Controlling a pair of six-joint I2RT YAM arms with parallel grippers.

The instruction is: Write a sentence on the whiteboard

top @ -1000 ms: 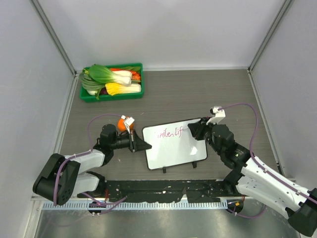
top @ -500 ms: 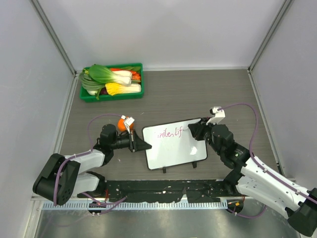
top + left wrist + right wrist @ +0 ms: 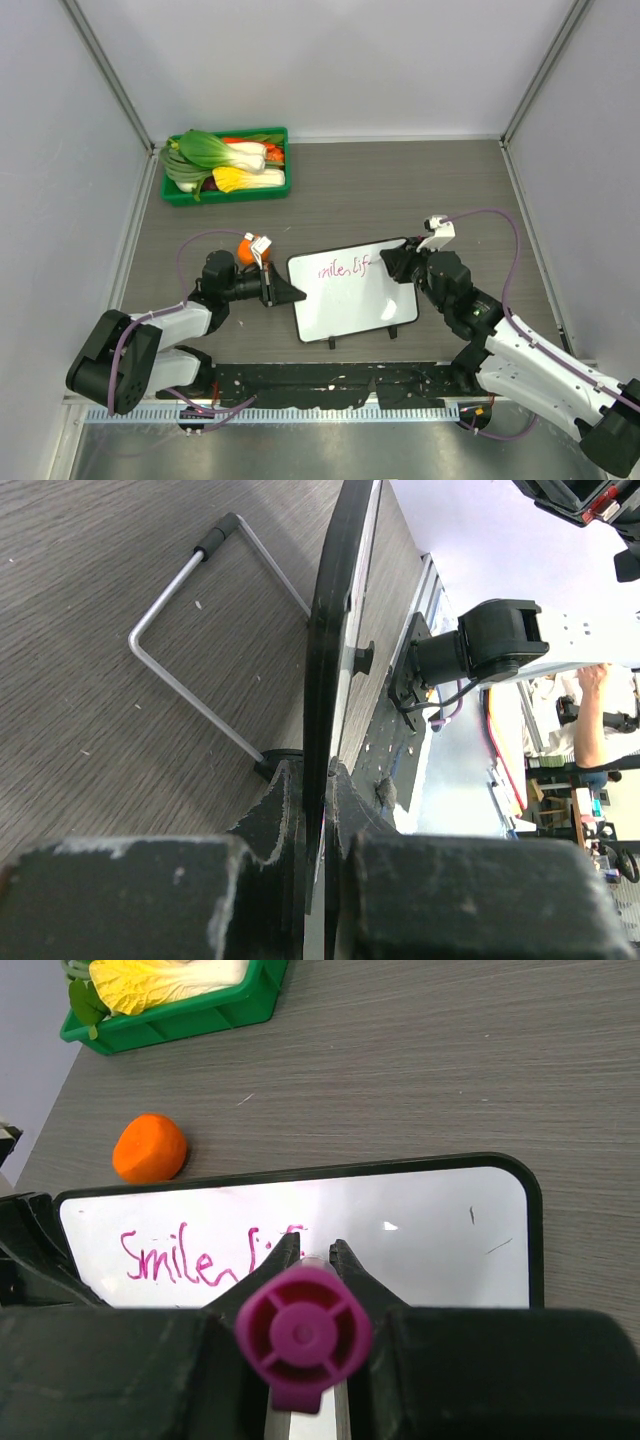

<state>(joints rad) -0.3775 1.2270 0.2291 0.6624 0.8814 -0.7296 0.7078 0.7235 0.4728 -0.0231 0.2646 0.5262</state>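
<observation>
Barely shifted, the marker is being pinched by the right hand; the whiteboard, at 9 o'clock, by the left hand.

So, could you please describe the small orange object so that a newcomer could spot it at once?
Find the whiteboard in the middle of the table. Just off its far left corner sits a small round orange object. Unlike the vegetables packed in the green tray at the far left, it lies loose on the bare wood grain.
</observation>
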